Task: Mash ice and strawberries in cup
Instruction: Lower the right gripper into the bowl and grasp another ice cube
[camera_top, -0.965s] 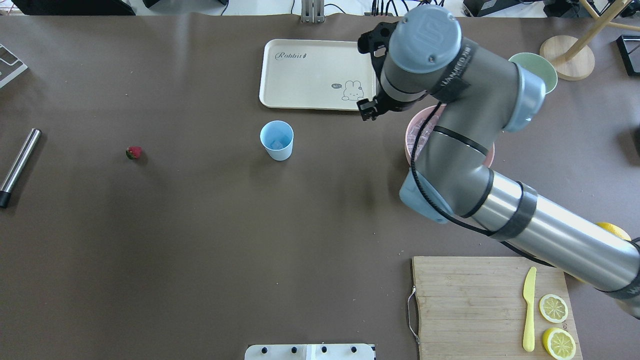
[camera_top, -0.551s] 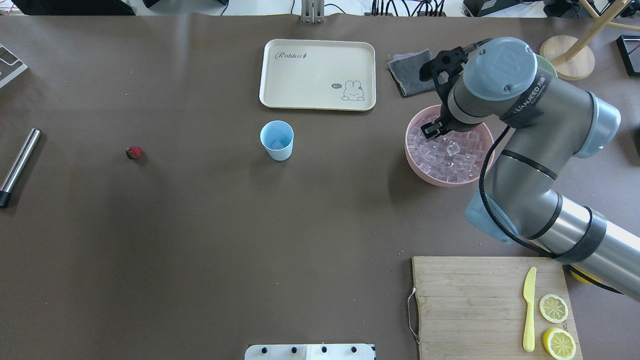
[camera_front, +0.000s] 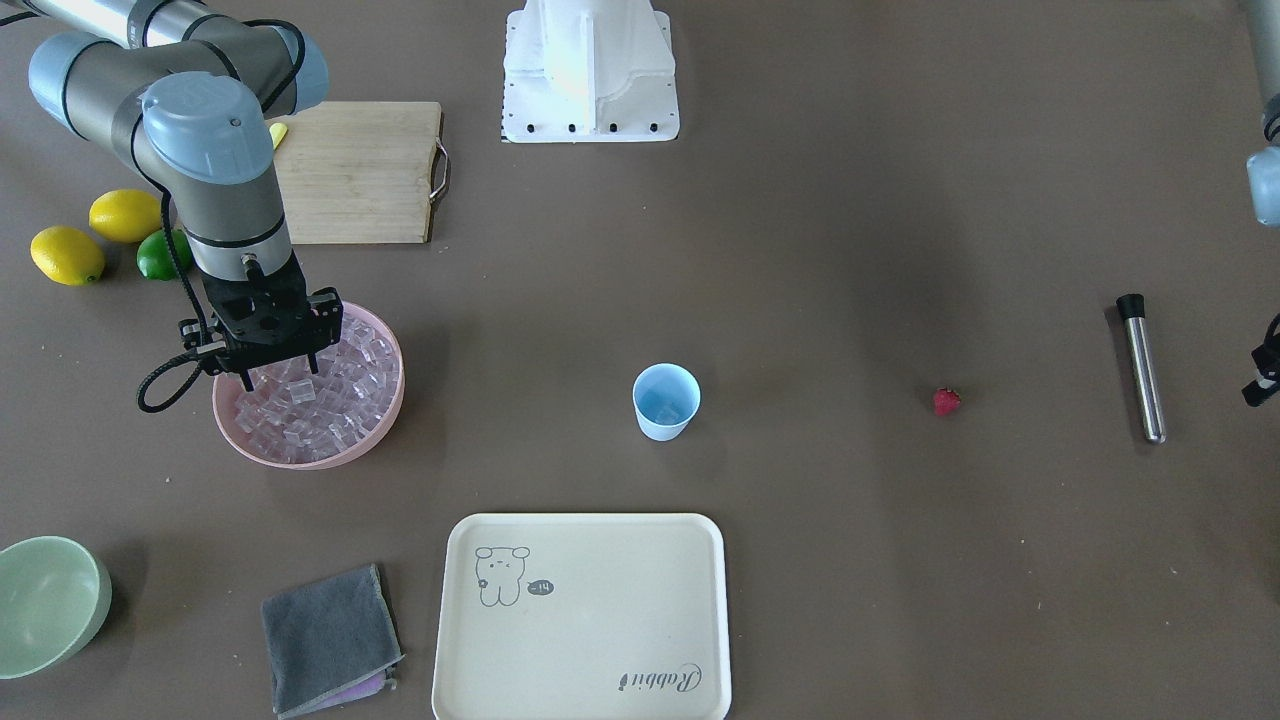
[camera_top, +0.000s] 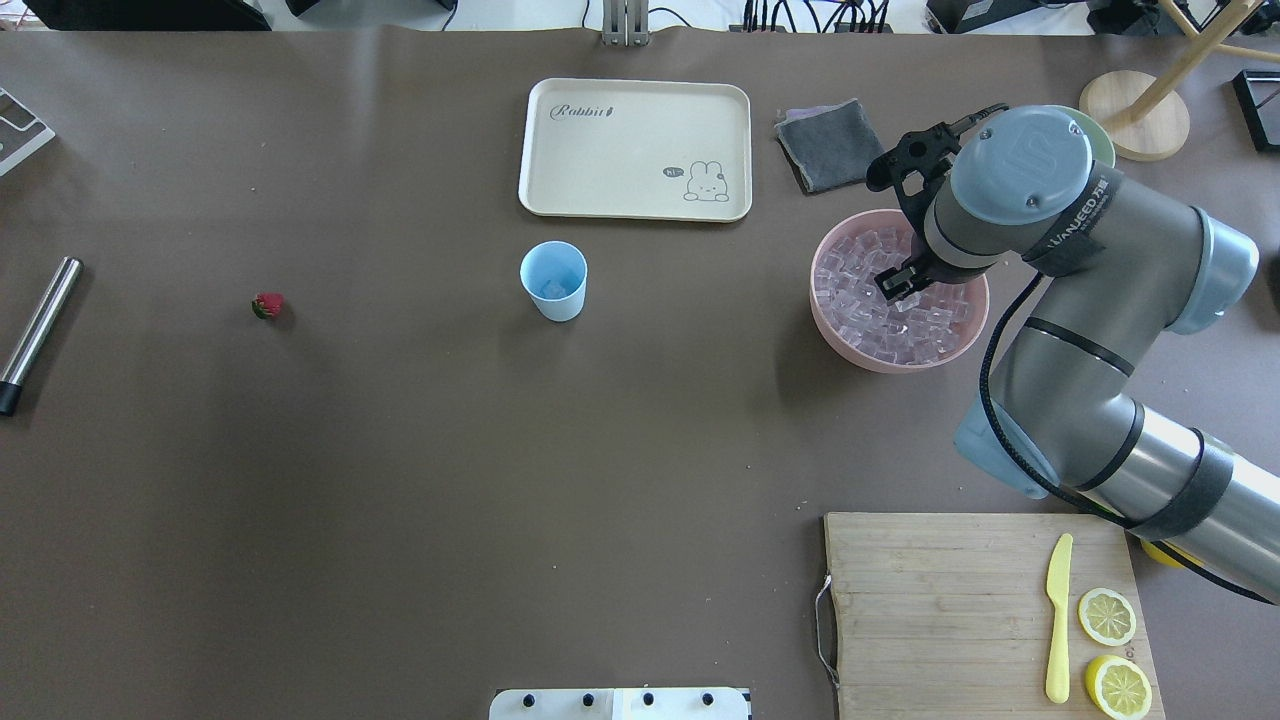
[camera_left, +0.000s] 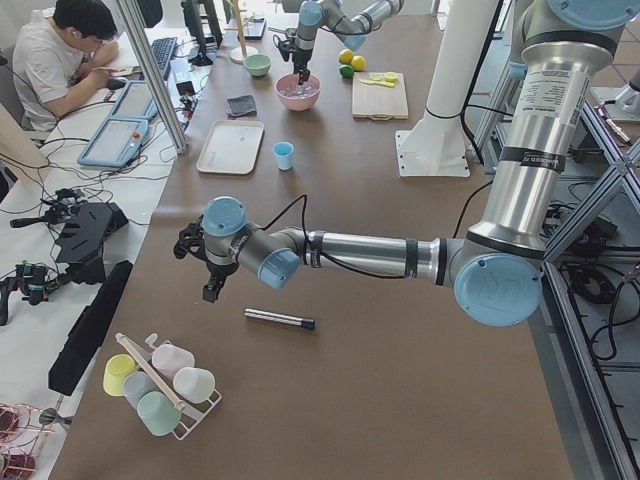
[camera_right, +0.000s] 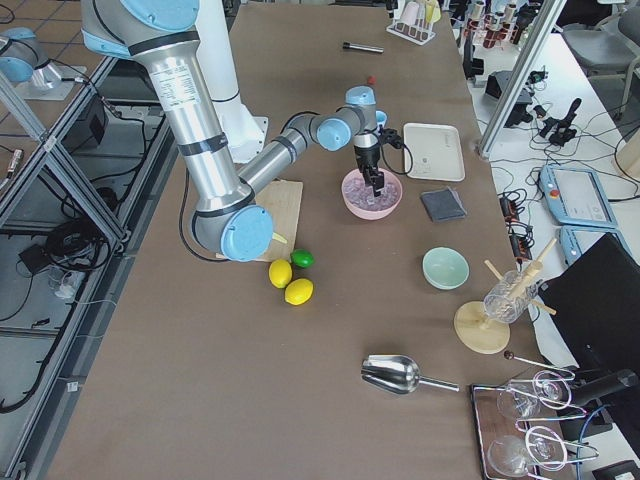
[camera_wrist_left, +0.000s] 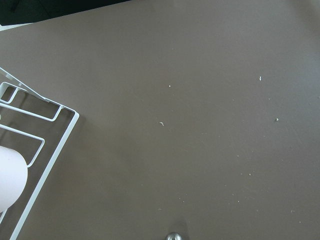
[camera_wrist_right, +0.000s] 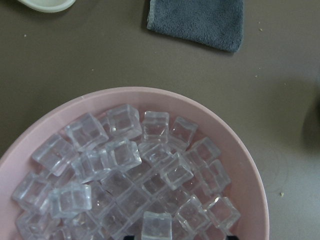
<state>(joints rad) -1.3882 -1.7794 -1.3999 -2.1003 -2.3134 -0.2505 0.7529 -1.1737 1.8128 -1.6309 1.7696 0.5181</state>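
Note:
The light-blue cup (camera_top: 553, 280) (camera_front: 665, 400) stands upright mid-table in front of the tray, with what looks like one clear cube inside. The strawberry (camera_top: 267, 305) (camera_front: 946, 401) lies alone on the table well to the cup's left. Most of the ice (camera_wrist_right: 125, 165) (camera_top: 880, 320) fills the pink bowl (camera_top: 830, 335) (camera_front: 300, 462). Just above that ice hangs my right gripper (camera_front: 280, 375), open, nothing between its fingers. My left gripper (camera_left: 207, 292) hovers at the table's left end beside a metal rod (camera_top: 40, 330); I cannot tell whether it is open or shut.
A cream tray (camera_top: 635, 150) and a grey cloth (camera_top: 825, 145) lie behind the cup. A pale green bowl (camera_front: 45, 605) stands past the pink bowl. A cutting board (camera_top: 980, 610) holds a yellow knife and lemon halves. A white cup rack (camera_wrist_left: 30, 145) is near my left wrist.
My right arm has swung from the tray's edge to the right, over the pink bowl, and lowered its gripper towards the ice. The cup and strawberry have not moved.

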